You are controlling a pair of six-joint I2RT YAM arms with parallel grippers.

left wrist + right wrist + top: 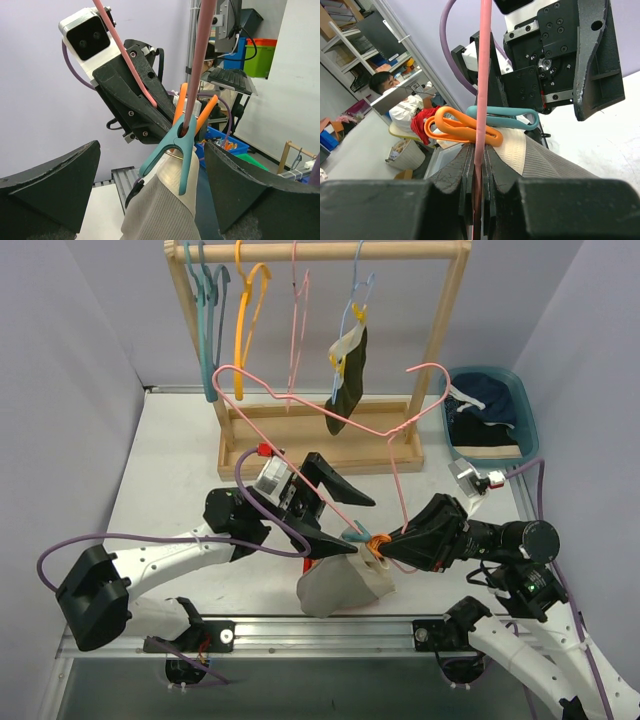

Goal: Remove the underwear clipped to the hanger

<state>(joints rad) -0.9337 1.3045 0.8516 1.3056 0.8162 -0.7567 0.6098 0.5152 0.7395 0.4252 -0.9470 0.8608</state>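
Grey-beige briefs (340, 590) hang limp off the pink wire hanger (483, 60) near the table's (180, 440) front edge, right gripper (385, 552) pinched tight on the wire, left gripper (335, 512) spread wide around the teal clip (182, 145); light floppy cloth, I'd grab just below that clip.

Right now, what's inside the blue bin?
In the bin lies a navy brief with a pale waistband, beside something black. Whatever lies beneath them is covered.

One high camera, two wrist cameras
The high one looks down on the table (180, 440); both wrist ones see the pink hanger (483, 75) close.
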